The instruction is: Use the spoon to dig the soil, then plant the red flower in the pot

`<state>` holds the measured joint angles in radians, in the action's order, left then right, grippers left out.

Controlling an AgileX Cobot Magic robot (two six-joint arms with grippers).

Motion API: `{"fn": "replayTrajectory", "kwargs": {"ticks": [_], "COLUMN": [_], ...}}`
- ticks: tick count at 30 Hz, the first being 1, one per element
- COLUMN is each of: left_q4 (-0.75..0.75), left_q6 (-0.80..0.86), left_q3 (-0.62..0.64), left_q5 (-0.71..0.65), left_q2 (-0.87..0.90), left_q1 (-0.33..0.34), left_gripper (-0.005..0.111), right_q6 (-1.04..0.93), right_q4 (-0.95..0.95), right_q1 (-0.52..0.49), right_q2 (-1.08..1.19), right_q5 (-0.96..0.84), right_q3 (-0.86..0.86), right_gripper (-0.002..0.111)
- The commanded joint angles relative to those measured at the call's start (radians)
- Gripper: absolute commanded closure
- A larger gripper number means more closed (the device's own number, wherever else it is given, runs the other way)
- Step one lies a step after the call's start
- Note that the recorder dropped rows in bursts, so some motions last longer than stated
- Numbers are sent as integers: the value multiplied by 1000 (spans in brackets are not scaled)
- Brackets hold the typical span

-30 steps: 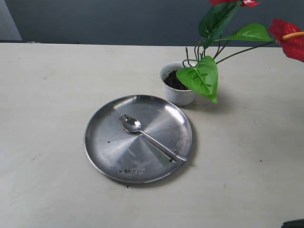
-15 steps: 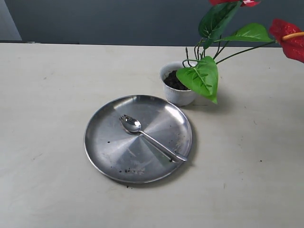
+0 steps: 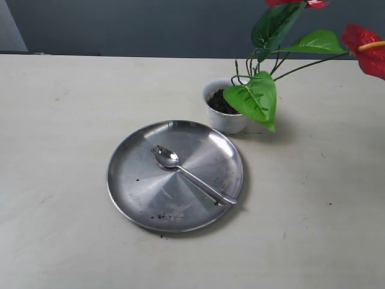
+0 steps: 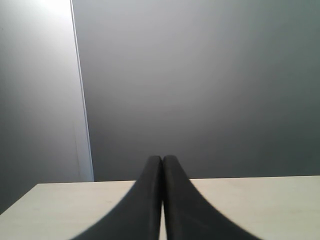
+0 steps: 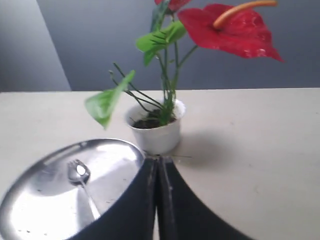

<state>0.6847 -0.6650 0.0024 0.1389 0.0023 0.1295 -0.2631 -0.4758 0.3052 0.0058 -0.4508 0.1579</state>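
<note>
Now the small dark shape that was poking in at the lower right corner of the exterior view a second ago is gone, and nothing on the table (image 3: 54, 120) is sitting differently. The red flower (image 3: 367, 48) is standing in the pot (image 3: 225, 114), its stalks rising out of the soil (image 3: 219, 102) and one big green leaf drooping over the rim. The pot is sitting just beside the far edge of the steel plate (image 3: 138, 186). The spoon (image 3: 189, 174) is lying on the plate, bowl near the middle and handle tip reaching the rim. Bare tabletop is stretching wide to the left and in front. The left gripper (image 4: 162, 165) is showing its fingers pressed together, holding nothing, and the right gripper (image 5: 157, 165) is likewise closed and empty, facing the pot.
</note>
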Motion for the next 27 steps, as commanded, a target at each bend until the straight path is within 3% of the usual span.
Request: {"fn": "replayTrajectory", "kwargs": {"ticks": [1, 6, 12, 27], "left_q4": [-7, -7, -7, -7], "left_q6": [-5, -5, -5, -5], "left_q3": [-2, -2, -2, -2], "left_q5": [14, 14, 14, 14], "left_q2": [-2, -2, -2, -2], "left_q1": [-4, -4, -4, -4], "left_gripper": [106, 106, 106, 106], "right_q6": [82, 286, 329, 329], "right_q4": [248, 406, 518, 515], "right_q1": [-6, -6, -6, -6], "right_q2": [-6, -6, -6, -6], "right_q5": [101, 286, 149, 147], "right_q3": [-62, -158, -158, -158], "right_gripper": [108, 108, 108, 108]}}
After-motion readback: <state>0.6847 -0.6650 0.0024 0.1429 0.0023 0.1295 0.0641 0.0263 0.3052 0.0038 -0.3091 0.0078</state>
